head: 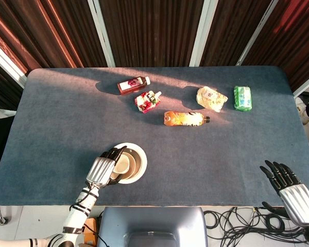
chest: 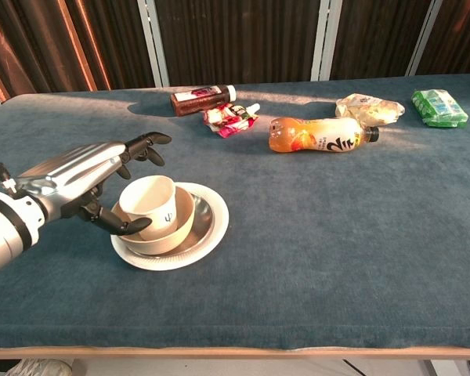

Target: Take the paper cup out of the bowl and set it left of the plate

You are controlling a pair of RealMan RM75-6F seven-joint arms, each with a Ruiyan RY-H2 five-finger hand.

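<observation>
Paper cup [chest: 149, 204] in bowl [chest: 176, 229] — left hand [chest: 90, 184] seemingly curled around it.

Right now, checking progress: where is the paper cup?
The white paper cup sits in the beige bowl on the white plate, near the table's front left, with the left robot hand around it.

The head view looks steeply down from above the near edge, taking in the whole bench [head: 56, 118]. The chest view sits low at that edge, facing across, closer in. Both share the plate [head: 141, 165] [chest: 207, 235], the bottle [head: 184, 119] [chest: 317, 135] and the curtain [head: 154, 31] [chest: 235, 39].
</observation>
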